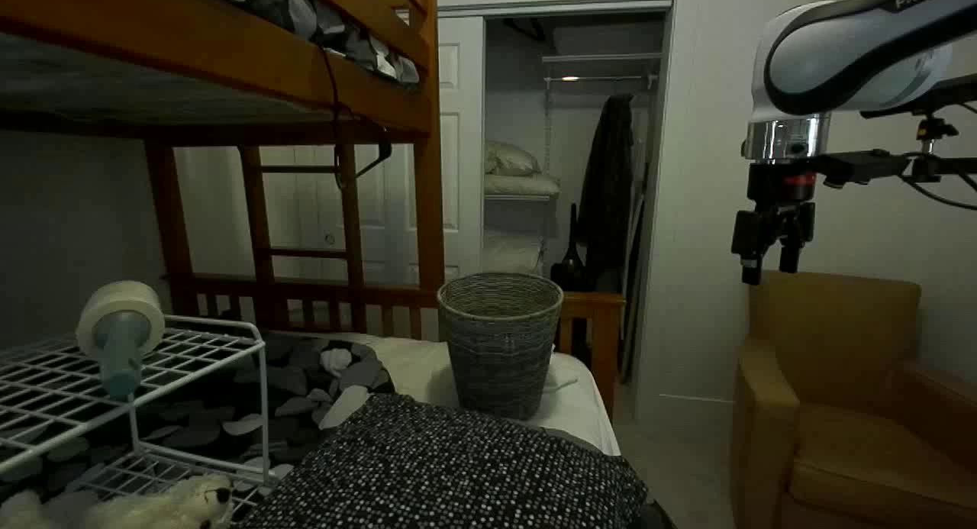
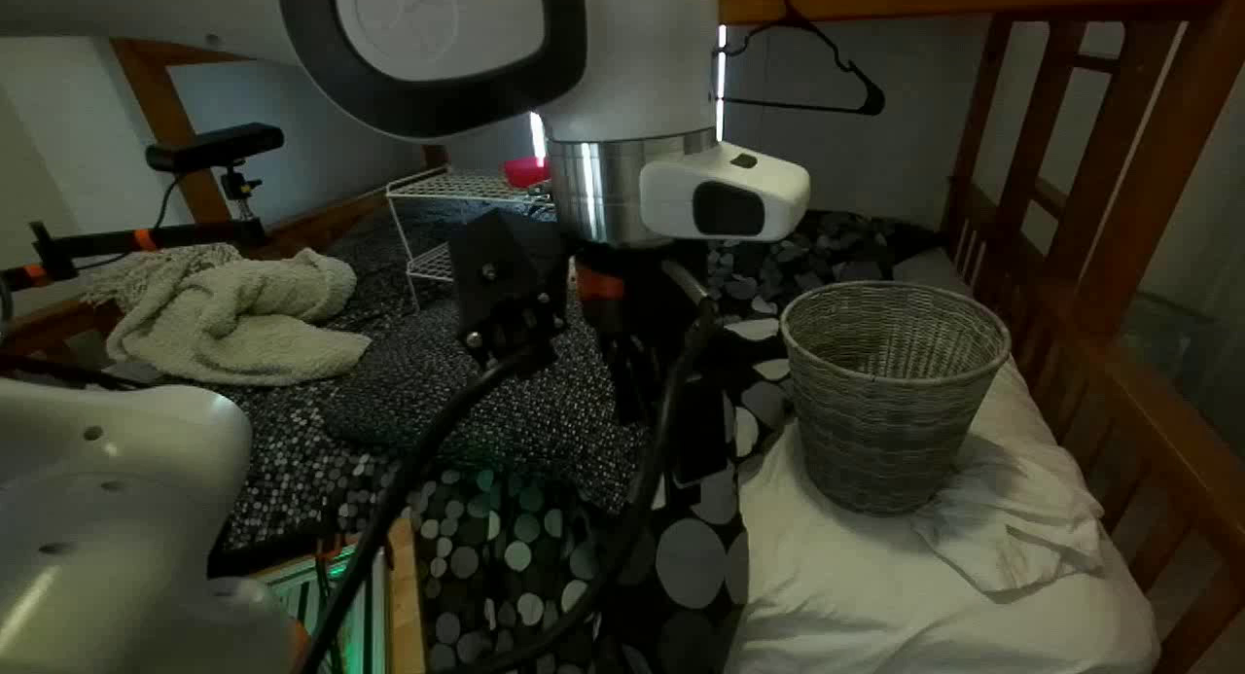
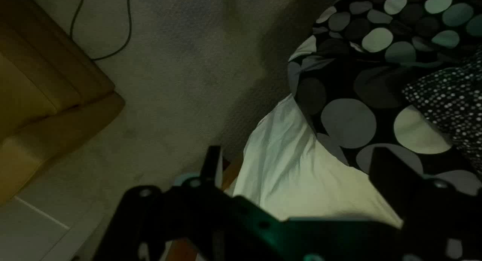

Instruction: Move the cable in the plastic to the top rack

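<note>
**Pick-up not yet made, and the target is uncertain**

The gripper (image 1: 770, 267) hangs near three o'clock in an exterior view, its two fingers (image 1: 751, 272) spread apart with nothing between them; the wrist view agrees. I judge the step in hand to be the approach, ahead of any grasp.

The cable in the plastic I cannot pick out with certainty. A crumpled pale heap (image 2: 992, 538) lies at four o'clock in an exterior view, just beside the wicker basket (image 2: 885, 431) — it might be the plastic, or merely cloth. The basket's floor is hidden, so the cable could also be inside.

The next move likely calls for settling which, then lowering the spread fingers over the plastic and closing on it. After that comes a carry to the top rack (image 1: 197, 372), near eight o'clock in an exterior view — where a white roll (image 1: 122, 296) takes some room, so the release should aim for bare wire beside it.
</note>
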You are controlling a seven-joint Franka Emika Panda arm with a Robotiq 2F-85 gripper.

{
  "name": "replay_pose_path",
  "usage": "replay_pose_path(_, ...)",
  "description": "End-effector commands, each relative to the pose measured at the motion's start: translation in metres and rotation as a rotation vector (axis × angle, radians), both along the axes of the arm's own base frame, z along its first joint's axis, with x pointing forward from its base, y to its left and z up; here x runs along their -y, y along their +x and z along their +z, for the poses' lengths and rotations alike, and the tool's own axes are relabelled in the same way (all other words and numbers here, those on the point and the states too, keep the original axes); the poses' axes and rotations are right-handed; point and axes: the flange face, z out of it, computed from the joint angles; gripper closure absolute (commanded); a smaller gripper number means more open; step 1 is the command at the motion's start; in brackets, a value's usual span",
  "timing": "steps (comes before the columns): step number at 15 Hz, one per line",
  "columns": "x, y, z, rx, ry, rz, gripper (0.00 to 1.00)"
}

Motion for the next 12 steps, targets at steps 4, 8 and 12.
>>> replay_pose_path(4,0.0,0.0,0.001,-0.001,0.0,0.0,0.0)
replay_pose_path(8,-0.022,0.011,-0.004,0.012,0.009,0.08,0.0)
replay_pose_path(12,-0.13,0.026,-0.007,0.043,0.059,0.32,0.0)
